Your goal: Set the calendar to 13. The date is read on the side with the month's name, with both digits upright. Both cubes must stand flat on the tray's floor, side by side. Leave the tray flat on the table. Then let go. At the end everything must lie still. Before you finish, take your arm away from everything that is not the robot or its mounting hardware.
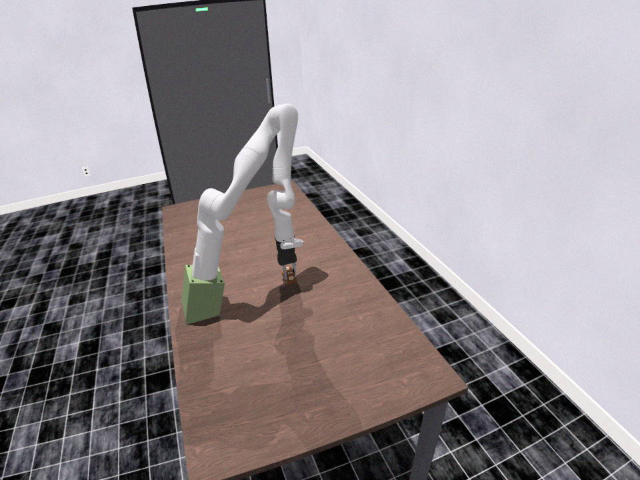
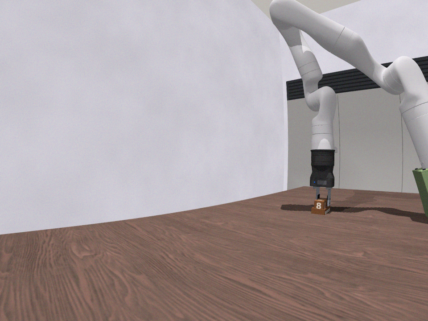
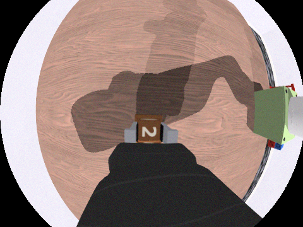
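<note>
Pincer [image 1: 290,271] [image 2: 323,202] [image 3: 148,128] part-narrowed, apparently gripping brown cube [image 1: 290,277] [image 2: 319,204] [image 3: 149,139] in tray [image 1: 292,282] [image 2: 319,211] [image 3: 148,116]. Wrist view: pads at nine and three o'clock. Probably light, stiff, smooth; best held mid-height, squarely across side faces.

Digits legible — a white 8 on the side face of a brown cube [image 2: 318,205] in my exterior view; a white 2 on the cube face [image 3: 149,132] in my wrist view.
</note>
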Controlling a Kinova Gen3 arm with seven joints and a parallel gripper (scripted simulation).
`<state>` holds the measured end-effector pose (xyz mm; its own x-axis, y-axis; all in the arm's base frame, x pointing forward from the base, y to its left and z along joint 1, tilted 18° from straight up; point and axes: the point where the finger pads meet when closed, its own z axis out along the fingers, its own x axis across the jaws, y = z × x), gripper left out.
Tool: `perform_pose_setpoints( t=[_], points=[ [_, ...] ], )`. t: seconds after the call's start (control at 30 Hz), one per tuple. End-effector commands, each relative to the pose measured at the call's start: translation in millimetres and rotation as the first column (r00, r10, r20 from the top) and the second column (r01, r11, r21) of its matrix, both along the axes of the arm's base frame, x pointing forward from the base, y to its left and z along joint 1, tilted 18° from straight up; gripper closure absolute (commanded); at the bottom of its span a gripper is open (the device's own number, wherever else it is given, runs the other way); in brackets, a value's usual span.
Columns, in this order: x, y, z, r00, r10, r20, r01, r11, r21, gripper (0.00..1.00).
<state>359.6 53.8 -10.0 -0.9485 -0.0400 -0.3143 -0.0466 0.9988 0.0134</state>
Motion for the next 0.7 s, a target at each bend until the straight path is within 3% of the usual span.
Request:
perform_pose_setpoints(
  t=[0.0,0.37,0.67],
  points=[
    [0.1,0.1,0.4,1.000,0.000,0.001,0.000,1.000,0.000,0.40],
    [-0.2,0.1,1.3,1.000,0.000,0.001,0.000,1.000,0.000,0.40],
    [-4.7,-0.3,14.9,1.000,0.000,0.001,0.000,1.000,0.000,0.40]
  ],
)
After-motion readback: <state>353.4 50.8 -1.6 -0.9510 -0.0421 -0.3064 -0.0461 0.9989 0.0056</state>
